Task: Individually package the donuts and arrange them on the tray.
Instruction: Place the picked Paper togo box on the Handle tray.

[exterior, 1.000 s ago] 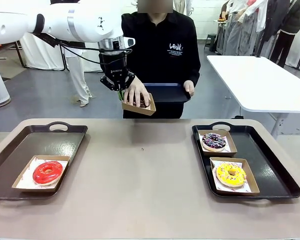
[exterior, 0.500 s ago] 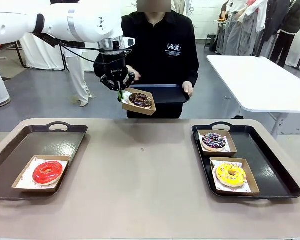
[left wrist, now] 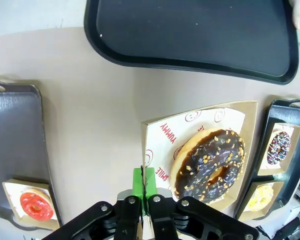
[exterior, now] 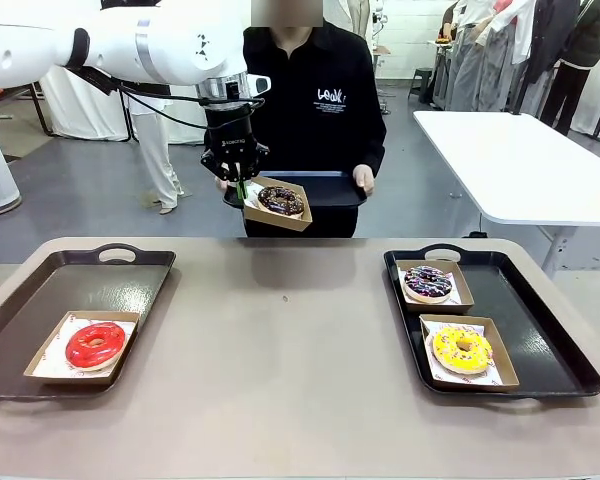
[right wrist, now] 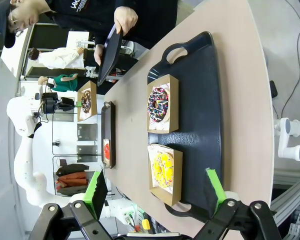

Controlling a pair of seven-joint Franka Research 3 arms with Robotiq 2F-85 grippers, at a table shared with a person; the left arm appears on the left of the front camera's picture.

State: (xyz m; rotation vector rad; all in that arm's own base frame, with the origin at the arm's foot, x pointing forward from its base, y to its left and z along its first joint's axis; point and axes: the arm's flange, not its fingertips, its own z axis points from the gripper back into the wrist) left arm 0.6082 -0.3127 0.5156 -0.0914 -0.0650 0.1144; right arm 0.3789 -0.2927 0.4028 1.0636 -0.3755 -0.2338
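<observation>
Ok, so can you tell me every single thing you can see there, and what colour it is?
Chocolate donut: one, brown with nut bits, in a cardboard box held up in the air by the left gripper.
Red donut: one, glossy red, boxed, on the left tray.
Purple donut: one, dark with sprinkles, boxed, far end of the right tray.
Yellow donut: one, yellow with sprinkles, boxed, near end of the right tray.
Person's tray: one, dark, held by the person behind the table.
Table: one, beige.
White table: one, farther back on the right.
Left gripper: shut on the box's edge.
Right gripper: open, off to the side of the right tray.
</observation>
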